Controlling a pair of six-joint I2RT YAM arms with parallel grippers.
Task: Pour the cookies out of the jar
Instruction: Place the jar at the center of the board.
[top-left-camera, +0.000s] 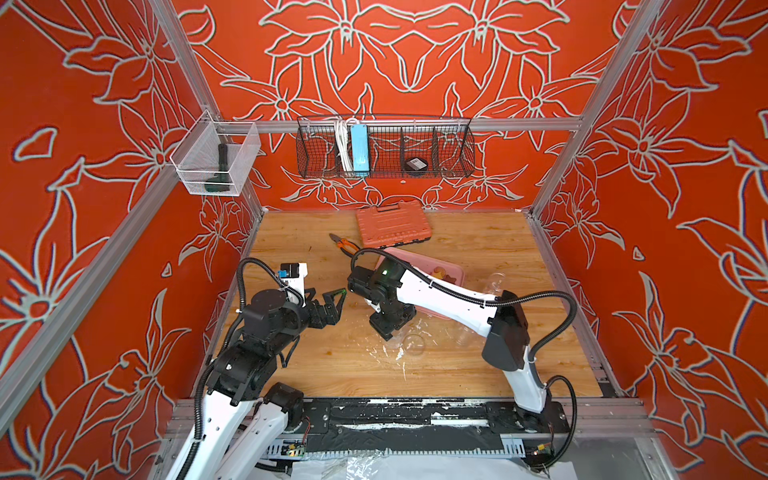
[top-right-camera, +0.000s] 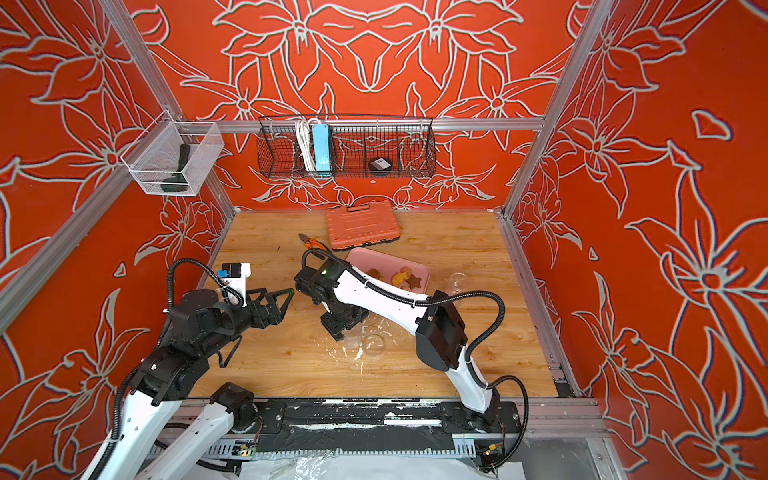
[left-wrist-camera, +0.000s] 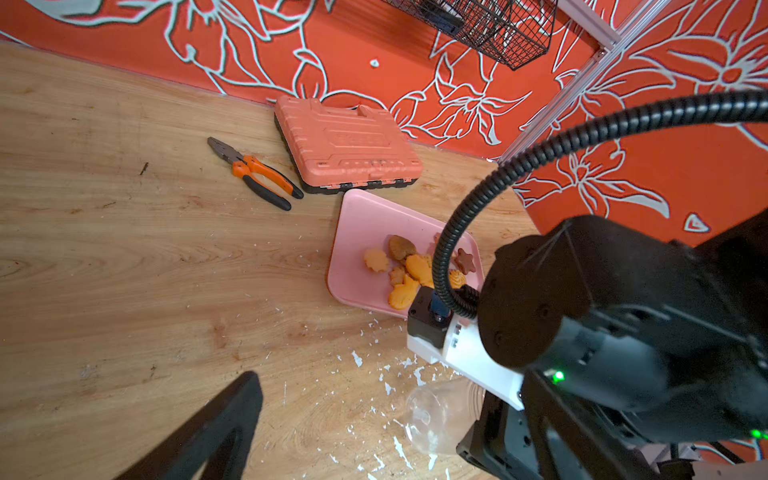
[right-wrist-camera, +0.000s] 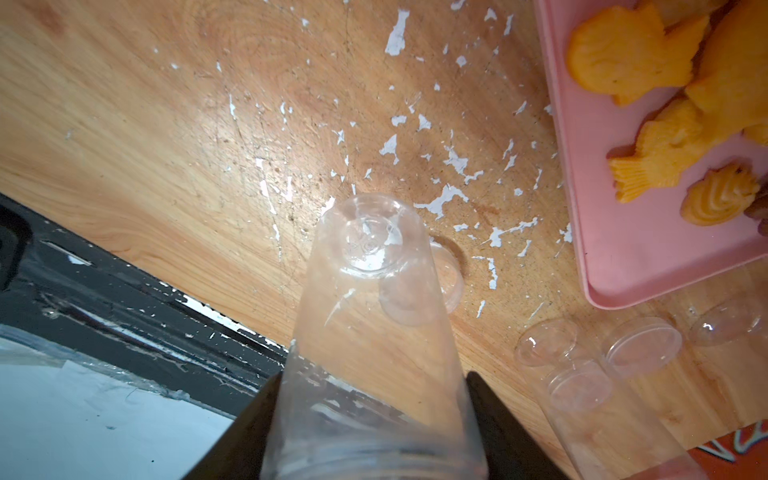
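Cookies (left-wrist-camera: 409, 270): heaped on the pink tray (left-wrist-camera: 361, 224), middle of the worktop (top-left-camera: 478, 365) toward its back edge.
Jar (right-wrist-camera: 365, 316): clear, empty, between tray and front edge.
Right tool (right-wrist-camera: 374, 376): pinching the jar near its mouth.
Left tool (top-left-camera: 338, 301): spread, empty.
Next: probably set the jar down gently, clear of the tray.
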